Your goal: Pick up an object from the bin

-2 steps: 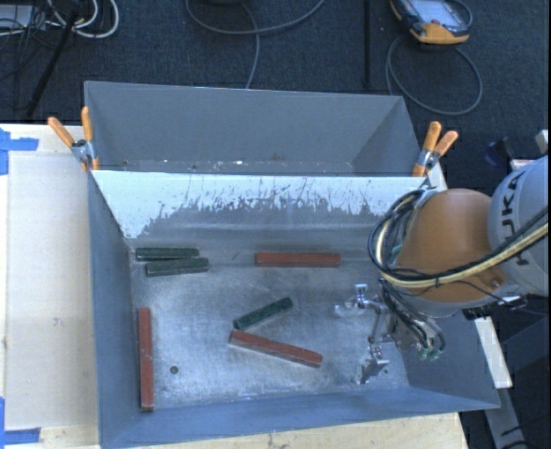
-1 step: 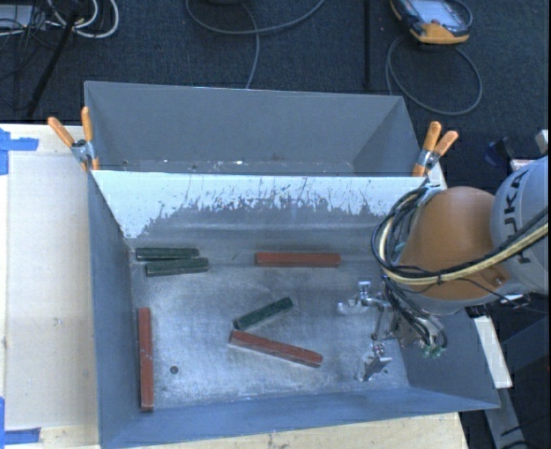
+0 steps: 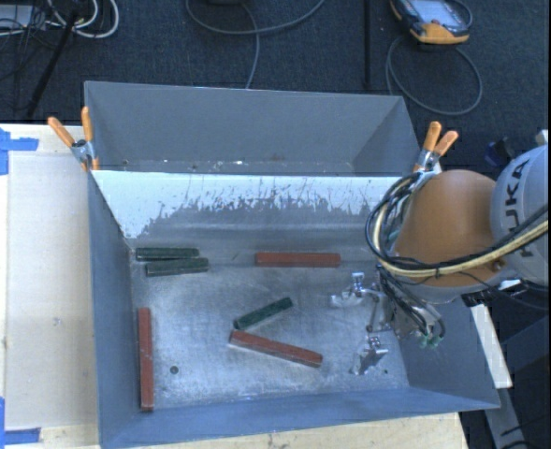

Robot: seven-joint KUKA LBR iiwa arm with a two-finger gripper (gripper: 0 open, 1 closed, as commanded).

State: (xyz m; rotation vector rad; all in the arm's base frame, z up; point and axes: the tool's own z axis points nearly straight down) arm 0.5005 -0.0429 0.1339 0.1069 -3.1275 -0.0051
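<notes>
Scanning the grey bin (image 3: 256,138) from its left side, I see a long red-brown bar (image 3: 145,358) lying flat along the foot of the left wall, running from front to back. Just to its right and further back, two dark green bars lie side by side and nearly parallel: the rear green bar (image 3: 167,253) and the nearer green bar (image 3: 177,267), close together, perhaps touching.

Toward the middle of the floor, a tilted green bar (image 3: 263,313) lies with its right end pointing toward the back. In front of it is a front red-brown bar (image 3: 275,349), slanting the other way. Their left ends are near each other, and I cannot tell whether they touch. Behind both, at the foot of the back slope, a back red-brown bar (image 3: 297,260) lies crosswise on its own.

On the right, the gripper (image 3: 364,327) is low over bare floor. Its fingers (image 3: 350,295) are spread apart with nothing between them. The closest piece is the right end of the front red-brown bar, just to the gripper's left and not touching it. Above the gripper I see the arm's orange cover (image 3: 448,218), with looped cables (image 3: 387,237) around it, coming in over the right wall.
</notes>
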